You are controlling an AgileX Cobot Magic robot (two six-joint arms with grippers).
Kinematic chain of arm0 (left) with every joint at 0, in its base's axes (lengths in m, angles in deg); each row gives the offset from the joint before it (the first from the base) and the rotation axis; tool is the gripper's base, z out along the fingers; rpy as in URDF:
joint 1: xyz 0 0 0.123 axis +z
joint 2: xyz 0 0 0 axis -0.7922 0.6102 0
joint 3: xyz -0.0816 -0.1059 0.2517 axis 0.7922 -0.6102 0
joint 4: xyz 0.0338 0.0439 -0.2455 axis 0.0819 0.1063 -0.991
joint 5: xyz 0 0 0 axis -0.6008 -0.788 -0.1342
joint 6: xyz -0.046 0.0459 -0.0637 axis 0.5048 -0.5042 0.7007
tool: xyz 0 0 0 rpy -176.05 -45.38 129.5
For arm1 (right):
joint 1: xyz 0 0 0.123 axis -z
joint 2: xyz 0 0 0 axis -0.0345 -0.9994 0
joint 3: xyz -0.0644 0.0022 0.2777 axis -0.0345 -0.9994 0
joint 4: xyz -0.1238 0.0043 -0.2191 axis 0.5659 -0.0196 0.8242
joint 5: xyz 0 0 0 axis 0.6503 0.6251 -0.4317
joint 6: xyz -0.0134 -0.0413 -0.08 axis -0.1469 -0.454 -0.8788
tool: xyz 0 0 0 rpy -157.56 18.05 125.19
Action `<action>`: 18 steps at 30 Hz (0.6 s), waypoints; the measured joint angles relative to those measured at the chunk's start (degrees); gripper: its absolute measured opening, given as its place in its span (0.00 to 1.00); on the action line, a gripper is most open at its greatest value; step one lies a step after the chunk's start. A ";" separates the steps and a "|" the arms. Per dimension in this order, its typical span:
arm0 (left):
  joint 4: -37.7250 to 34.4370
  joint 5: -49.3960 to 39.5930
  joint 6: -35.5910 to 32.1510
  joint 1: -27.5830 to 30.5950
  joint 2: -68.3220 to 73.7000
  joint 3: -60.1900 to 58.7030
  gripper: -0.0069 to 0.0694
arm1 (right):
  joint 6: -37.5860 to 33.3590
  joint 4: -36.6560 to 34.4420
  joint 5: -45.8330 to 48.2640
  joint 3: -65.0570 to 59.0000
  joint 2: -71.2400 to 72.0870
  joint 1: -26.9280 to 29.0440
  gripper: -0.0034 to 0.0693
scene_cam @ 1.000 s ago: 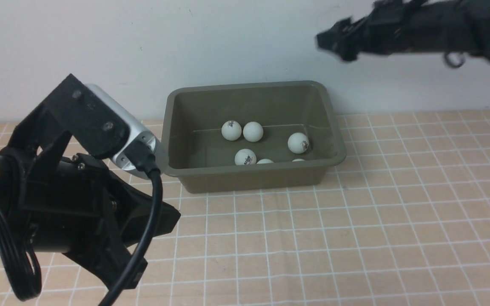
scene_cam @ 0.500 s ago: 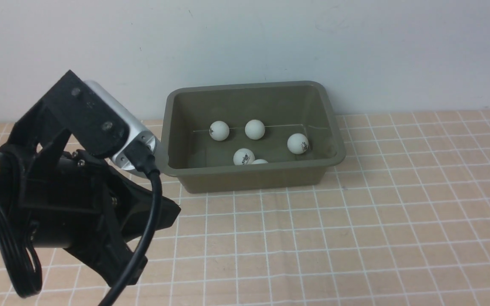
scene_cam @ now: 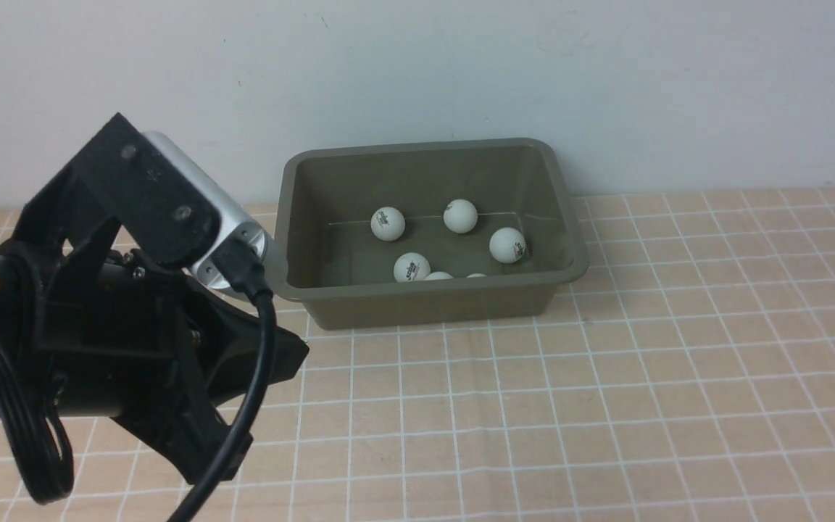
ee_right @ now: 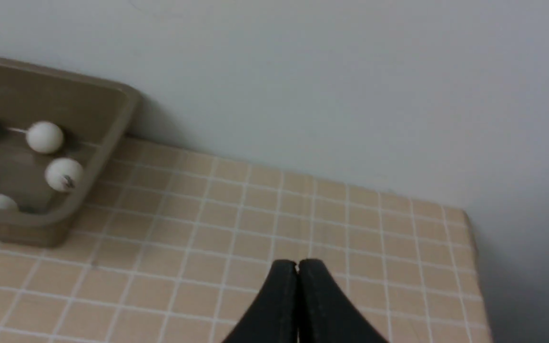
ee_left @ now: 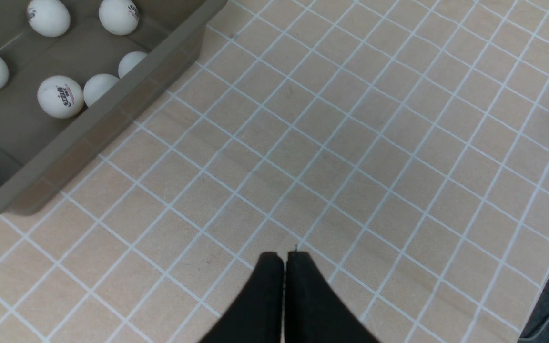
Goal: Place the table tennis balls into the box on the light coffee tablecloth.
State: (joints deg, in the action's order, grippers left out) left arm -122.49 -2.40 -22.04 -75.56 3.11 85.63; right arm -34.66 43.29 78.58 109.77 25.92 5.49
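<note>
The right hand (ee_right: pixel 297 267) has pressed its fingers together, empty, and has withdrawn from the front view. The left hand (ee_left: pixel 284 259) stays pressed together, empty, above the cloth (scene_cam: pixel 606 406). All six balls (scene_cam: pixel 388 223) lie in the box (scene_cam: pixel 425 304), several having just rolled, so the task appears complete.

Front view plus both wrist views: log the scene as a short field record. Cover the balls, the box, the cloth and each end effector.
table tennis balls: six, all inside the box
box: olive-green, upright, on the tablecloth, against the wall
tablecloth: peach-beige with a white grid; no balls seen on it
left end effector: shut, empty, over cloth, apart from the box
right end effector: shut, empty, over cloth, apart from the box; absent from the front view
</note>
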 joint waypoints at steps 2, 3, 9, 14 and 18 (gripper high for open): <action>0.00 0.00 0.00 0.00 0.00 0.00 0.03 | 7.06 6.38 2.70 -0.38 0.46 0.00 0.03; 0.00 0.00 0.00 0.00 0.00 0.00 0.03 | 8.95 8.76 4.05 -0.38 0.47 0.00 0.03; 0.00 0.00 -0.41 0.00 0.00 0.00 0.03 | 15.36 12.05 6.92 -0.45 1.84 0.00 0.03; 0.00 0.00 -0.41 0.00 0.00 0.00 0.03 | 0.22 -4.32 2.34 -3.42 6.31 -4.98 0.03; -0.11 0.00 -0.42 0.00 0.00 0.00 0.03 | -8.88 -12.97 -1.36 -8.81 8.84 -9.96 0.03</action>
State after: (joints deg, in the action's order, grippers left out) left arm -122.60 -2.40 -22.46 -75.56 3.11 85.63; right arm -43.55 30.32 77.22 100.96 34.75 -4.46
